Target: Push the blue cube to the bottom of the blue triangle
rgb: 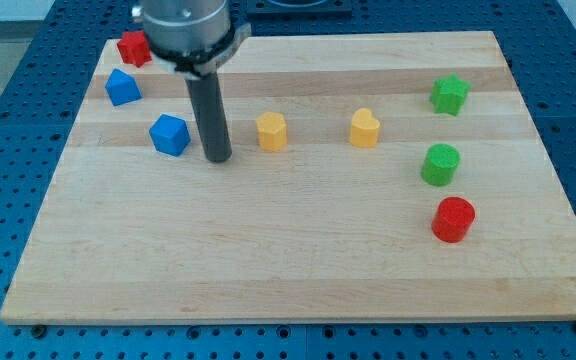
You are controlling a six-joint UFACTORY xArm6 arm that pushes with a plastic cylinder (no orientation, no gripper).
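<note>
The blue cube [170, 134] sits just left of the tip [219, 158], apart. Blue triangle [122, 87] lies up-left. The end effector is a bare rod, gripping nothing

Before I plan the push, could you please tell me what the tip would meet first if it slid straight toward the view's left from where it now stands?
My tip stands just right of the blue cube, with a small gap. Sliding straight left, it would probably meet that cube's lower right side first, though depth is hard to judge. The blue triangle sits farther up and left, off that line.
</note>
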